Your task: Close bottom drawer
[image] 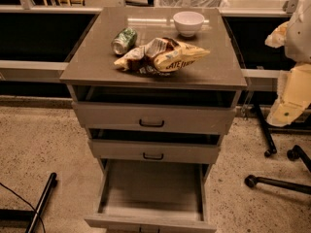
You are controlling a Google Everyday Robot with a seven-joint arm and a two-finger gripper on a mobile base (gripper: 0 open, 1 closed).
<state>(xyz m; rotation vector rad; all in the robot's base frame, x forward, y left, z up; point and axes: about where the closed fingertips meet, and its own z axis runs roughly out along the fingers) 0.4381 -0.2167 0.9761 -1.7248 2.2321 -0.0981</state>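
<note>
The bottom drawer [150, 191] of the grey-beige cabinet [97, 67] is pulled far out toward me. Its long plain tray is empty and its front panel [150, 223] reaches the lower edge of the view, with the handle nearly cut off. The middle drawer [153, 152] and the top drawer [153, 118] each stand slightly open, with dark gaps above them. My gripper [287, 103], pale and partly cut off, hangs at the right edge of the view. It is to the right of the cabinet and higher than its top, apart from it and well above the bottom drawer.
On the cabinet top lie a green can [124, 40] on its side, a crumpled chip bag [163, 55] and a white bowl [189, 22]. Black chair legs with casters [272, 181] stand on the floor at the right. A black bar [41, 200] lies at the lower left.
</note>
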